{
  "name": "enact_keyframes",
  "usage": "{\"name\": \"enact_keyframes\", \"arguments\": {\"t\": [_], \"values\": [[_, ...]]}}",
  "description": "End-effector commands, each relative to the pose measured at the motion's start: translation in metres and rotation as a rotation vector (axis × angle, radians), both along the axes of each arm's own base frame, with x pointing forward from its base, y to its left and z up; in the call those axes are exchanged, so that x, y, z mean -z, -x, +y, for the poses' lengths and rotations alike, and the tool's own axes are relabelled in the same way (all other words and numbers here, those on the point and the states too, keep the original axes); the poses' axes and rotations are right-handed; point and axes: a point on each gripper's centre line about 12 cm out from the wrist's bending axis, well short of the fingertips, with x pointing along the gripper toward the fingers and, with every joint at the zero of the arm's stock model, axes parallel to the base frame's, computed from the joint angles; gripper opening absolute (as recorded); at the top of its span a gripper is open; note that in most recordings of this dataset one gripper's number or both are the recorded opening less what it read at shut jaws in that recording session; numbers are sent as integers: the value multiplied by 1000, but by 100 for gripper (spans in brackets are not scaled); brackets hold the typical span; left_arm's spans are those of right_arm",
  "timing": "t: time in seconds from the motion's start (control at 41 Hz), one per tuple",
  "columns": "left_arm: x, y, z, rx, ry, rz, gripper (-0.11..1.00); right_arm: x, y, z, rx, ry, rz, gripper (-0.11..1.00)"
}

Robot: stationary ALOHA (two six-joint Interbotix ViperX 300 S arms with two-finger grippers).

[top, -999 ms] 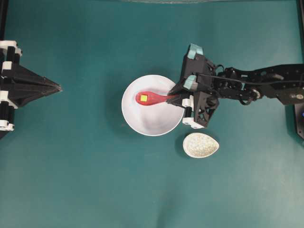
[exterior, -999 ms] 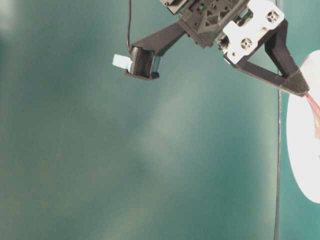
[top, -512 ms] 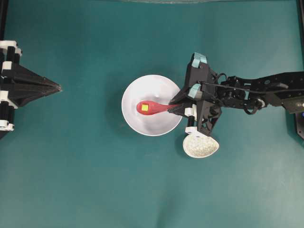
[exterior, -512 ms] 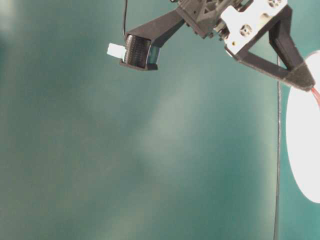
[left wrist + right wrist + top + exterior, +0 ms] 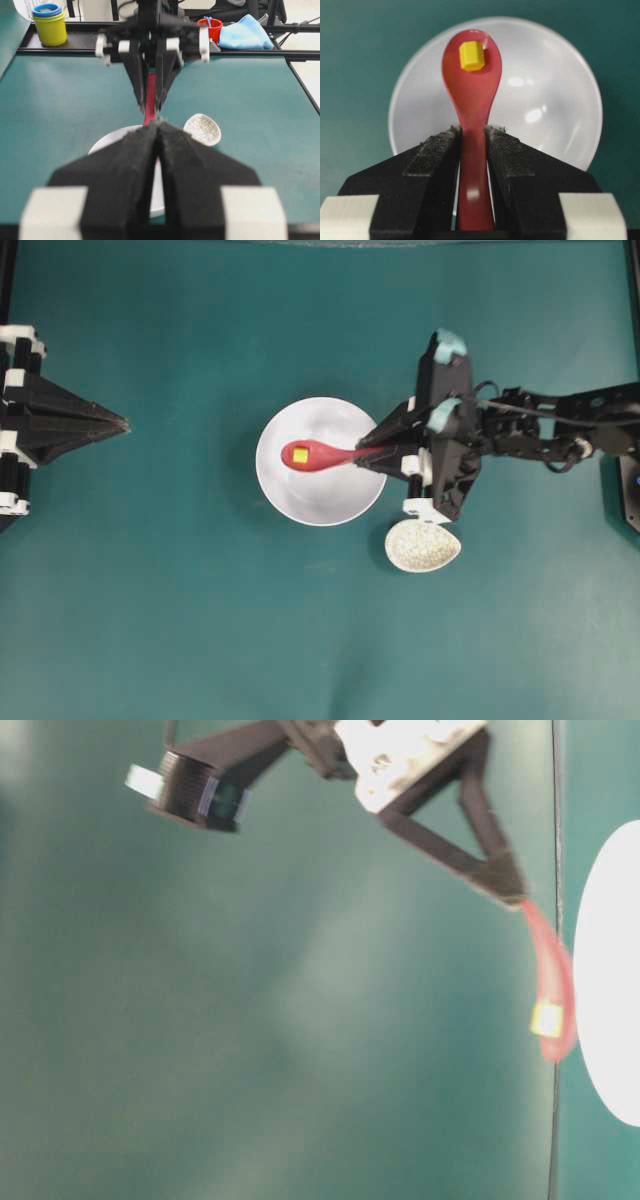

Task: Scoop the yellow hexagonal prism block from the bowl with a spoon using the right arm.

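Observation:
My right gripper (image 5: 378, 452) (image 5: 472, 131) is shut on the handle of the red-pink spoon (image 5: 322, 454) (image 5: 471, 107). The spoon's scoop is held over the white bowl (image 5: 320, 502) (image 5: 547, 105). The tiny yellow hexagonal prism block (image 5: 299, 453) (image 5: 471, 56) lies in the scoop near its tip. From table level the spoon (image 5: 553, 982) with the block (image 5: 546, 1018) hangs apart from the bowl (image 5: 610, 970). My left gripper (image 5: 125, 424) (image 5: 159, 125) stands shut and empty at the far left, pointing at the bowl (image 5: 107, 142).
A speckled beige egg-shaped spoon rest (image 5: 423, 545) (image 5: 202, 129) lies just below and right of the bowl, under the right wrist. Along the far rail stand a yellow cup (image 5: 50, 25), a red cup (image 5: 212, 29) and a blue cloth (image 5: 245, 35).
My right gripper has risen and drawn back to the right, carrying the spoon with the block up off the bowl's floor. The left arm has not moved.

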Motion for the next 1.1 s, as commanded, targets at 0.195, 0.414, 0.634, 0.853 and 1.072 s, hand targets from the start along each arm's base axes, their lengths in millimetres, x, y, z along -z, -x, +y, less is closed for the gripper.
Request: {"name": "enact_keyframes", "arguments": {"t": [0.195, 0.414, 0.634, 0.853, 1.072], "values": [[-8, -2, 0, 0, 0, -25, 0, -39, 17, 1, -6, 11, -116, 24], [-11, -1, 0, 0, 0, -37, 0, -42, 24, 1, -6, 13, -126, 24], [-11, -1, 0, 0, -5, -38, 0, -43, 23, 1, -8, 14, -128, 24], [-12, -1, 0, 0, -5, -40, 0, -44, 23, 1, -9, 20, -130, 24], [-11, -1, 0, 0, -5, -38, 0, -45, 22, 0, -10, 28, -132, 24]]}}
